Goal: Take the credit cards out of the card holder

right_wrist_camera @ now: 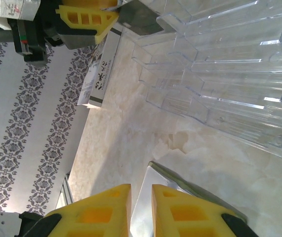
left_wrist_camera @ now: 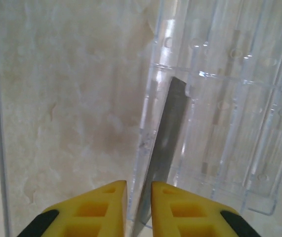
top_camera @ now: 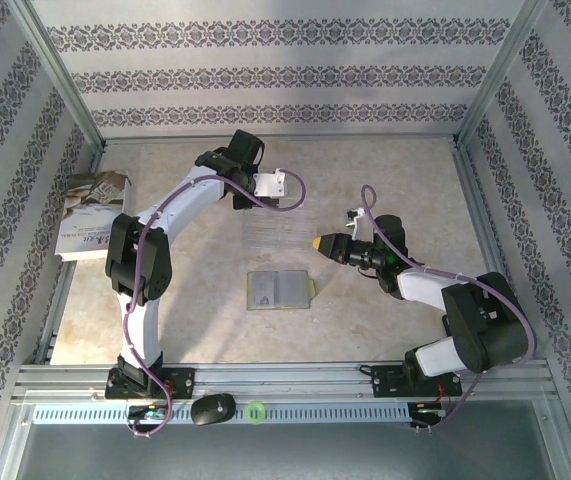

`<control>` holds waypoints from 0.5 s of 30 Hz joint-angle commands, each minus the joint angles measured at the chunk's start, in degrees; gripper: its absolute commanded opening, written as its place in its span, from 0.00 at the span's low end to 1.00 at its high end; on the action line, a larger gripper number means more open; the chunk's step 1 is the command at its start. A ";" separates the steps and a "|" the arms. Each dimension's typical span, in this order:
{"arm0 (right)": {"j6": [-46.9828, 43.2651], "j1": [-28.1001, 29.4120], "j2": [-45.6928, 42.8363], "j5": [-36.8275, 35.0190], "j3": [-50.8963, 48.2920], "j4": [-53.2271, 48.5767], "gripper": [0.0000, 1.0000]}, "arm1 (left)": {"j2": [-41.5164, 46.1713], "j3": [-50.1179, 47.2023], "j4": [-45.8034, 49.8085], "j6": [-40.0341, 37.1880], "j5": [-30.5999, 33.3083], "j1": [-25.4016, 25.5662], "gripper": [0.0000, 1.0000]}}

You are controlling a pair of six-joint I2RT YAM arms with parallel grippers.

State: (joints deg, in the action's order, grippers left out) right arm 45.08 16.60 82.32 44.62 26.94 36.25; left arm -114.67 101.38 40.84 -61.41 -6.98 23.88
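Black card (left_wrist_camera: pixel 169 128) stands edge-on between the slightly parted fingers of the left hand (left_wrist_camera: pixel 139 190), long axis toward 12 o'clock over the clear tray (left_wrist_camera: pixel 229 148), grip impossible to tell; right hand (right_wrist_camera: pixel 141 190) holds nothing.

We see a clear plastic tray (top_camera: pixel 275 232) mid-table, a book (top_camera: pixel 93 215) at the left edge, and a black oval object (top_camera: pixel 213 408) on the near rail.

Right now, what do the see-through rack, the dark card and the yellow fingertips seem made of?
Clear rack: hard transparent plastic by its look, glossy; the table shows through and its ridges catch bright highlights. Dark card: thin, stiff, grey-black with a soft sheen; probably plastic, though metal is possible. Yellow fingertips: matte, moulded with rectangular hollows; likely plastic.
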 commanded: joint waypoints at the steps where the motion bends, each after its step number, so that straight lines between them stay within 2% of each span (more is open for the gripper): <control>1: -0.26 -0.43 -0.34 1.44 -0.04 2.51 0.19 | -0.03 -0.96 -4.51 1.88 2.08 -0.68 0.24; 4: -0.18 -0.49 -0.79 1.35 -0.16 2.41 0.20 | 0.64 -1.82 -9.27 3.98 4.97 -0.65 0.25; 9: -1.01 0.68 -1.20 0.53 0.01 1.07 0.21 | 5.25 -2.86 -21.91 12.79 9.89 -0.54 0.26; 10: -1.88 1.58 -1.20 0.07 0.41 0.09 0.22 | 7.38 -4.66 -27.05 15.89 11.52 -0.42 0.29; 13: -3.76 5.08 -1.05 -3.08 1.65 -3.36 0.26 | 15.14 -10.59 -39.09 29.50 14.00 -0.39 0.45; 15: -5.46 8.00 -0.83 -5.54 2.92 -6.54 0.27 | 21.30 -15.56 -43.06 37.97 12.42 -0.41 0.50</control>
State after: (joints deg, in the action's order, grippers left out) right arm 43.13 21.78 82.19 42.22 27.51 33.01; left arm -103.20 89.25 12.01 -39.92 3.90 23.88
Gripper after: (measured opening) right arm 0.265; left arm 0.485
